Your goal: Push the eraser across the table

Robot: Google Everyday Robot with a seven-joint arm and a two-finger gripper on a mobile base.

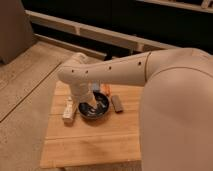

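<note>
my gripper [91,103] well above the dark bowl [101,113], grip state cannot tell | eraser [117,103] flat on table [90,145], just beside bowl at its 3 o'clock | white bar [69,108] at bowl's 9 o'clock, near left edge, writing too blurred | bare planks toward 6 o'clock edge

The bench [95,145] is pale yellowish-brown slatted wood, and the eraser [118,104] is dark grey. The cream-white arm [117,74] holds its gripper [91,106] over the dark bowl [103,114], near a white bar [68,109].
</note>
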